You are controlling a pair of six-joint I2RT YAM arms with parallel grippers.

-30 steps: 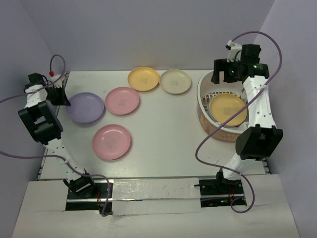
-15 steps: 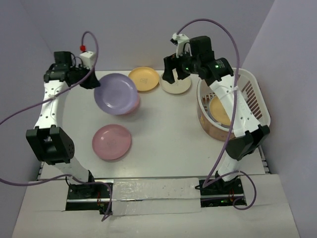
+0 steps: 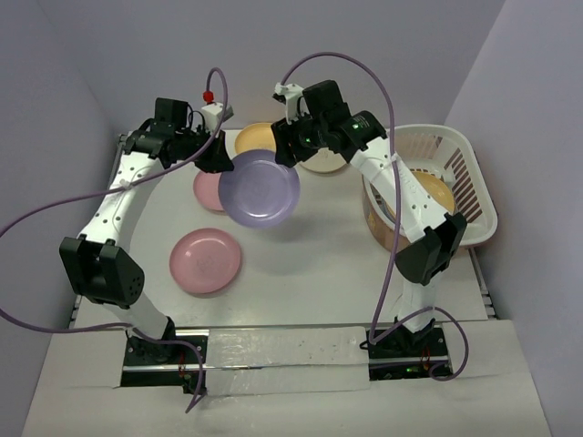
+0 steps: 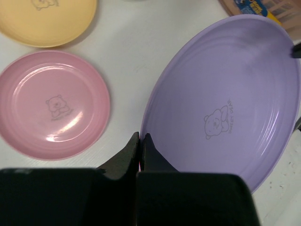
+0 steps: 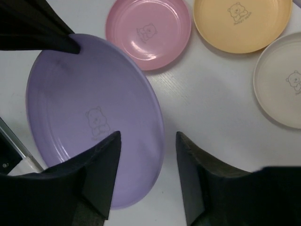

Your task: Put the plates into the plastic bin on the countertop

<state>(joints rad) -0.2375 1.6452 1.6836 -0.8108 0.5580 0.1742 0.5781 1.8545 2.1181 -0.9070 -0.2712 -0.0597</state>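
My left gripper (image 3: 223, 164) is shut on the rim of a lavender plate (image 3: 260, 188) and holds it tilted above the middle of the countertop (image 3: 319, 241). In the left wrist view its fingers (image 4: 141, 141) pinch the lavender plate (image 4: 225, 103) at the near edge. My right gripper (image 5: 146, 141) stands open with the right rim of the lavender plate (image 5: 94, 117) between its jaws, neither pad touching. The plastic bin (image 3: 465, 173) sits at the right with an orange-yellow plate (image 3: 428, 193) inside.
On the countertop lie a pink plate (image 3: 206, 260) near the front left, another pink plate (image 3: 206, 188) half hidden by the held one, an orange-yellow plate (image 3: 255, 137) and a cream plate (image 3: 326, 164) at the back. Lavender walls border the top.
The left arm has carried the lavender plate up and right toward the middle. The right arm has swung left from the bin to the plate, its jaws narrowing around the rim.
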